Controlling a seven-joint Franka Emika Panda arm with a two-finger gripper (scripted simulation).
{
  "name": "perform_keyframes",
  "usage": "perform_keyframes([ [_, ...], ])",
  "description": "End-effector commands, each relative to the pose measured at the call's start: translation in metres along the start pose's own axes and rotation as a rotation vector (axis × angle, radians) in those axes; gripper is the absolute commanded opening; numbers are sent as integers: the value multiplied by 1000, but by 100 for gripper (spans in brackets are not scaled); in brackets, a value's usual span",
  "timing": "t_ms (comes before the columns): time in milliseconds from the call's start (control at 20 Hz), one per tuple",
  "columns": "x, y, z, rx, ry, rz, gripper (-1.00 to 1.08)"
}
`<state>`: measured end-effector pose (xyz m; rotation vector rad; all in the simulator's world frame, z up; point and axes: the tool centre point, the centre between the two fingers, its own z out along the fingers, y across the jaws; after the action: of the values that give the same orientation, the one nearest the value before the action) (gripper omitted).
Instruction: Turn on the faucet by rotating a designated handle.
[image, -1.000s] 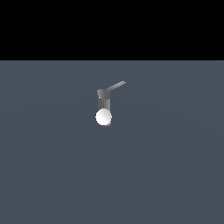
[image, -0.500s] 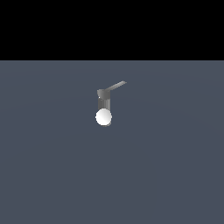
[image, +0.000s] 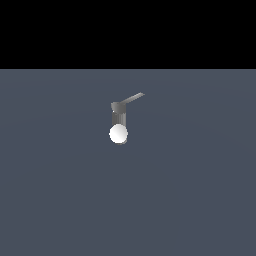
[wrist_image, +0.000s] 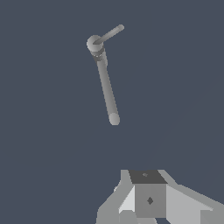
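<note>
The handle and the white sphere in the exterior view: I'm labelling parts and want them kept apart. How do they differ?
The handle is a thin, straight grey bar; the white sphere is round and bright white. The handle juts from the top of the faucet toward the exterior view's right; the white sphere overlaps the lower end of the faucet. Both meet the faucet in this view.
</note>
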<state>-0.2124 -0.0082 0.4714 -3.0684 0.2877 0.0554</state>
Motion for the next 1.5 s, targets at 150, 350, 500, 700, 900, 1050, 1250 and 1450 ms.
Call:
perform_keyframes([
  [150,38,-5,10,25,-6,119,-100],
  [350,71,-9,22,42,-12,228,-100],
  [500,96,-12,33,52,-16,312,-100],
  [700,129,-14,51,59,-21,425,-100],
  [900,160,-16,71,62,-23,540,-100],
  [1050,184,-17,89,60,-24,627,-100],
  [1250,213,-18,115,54,-21,742,-100],
  [1450,241,-18,143,44,-14,856,-100],
])
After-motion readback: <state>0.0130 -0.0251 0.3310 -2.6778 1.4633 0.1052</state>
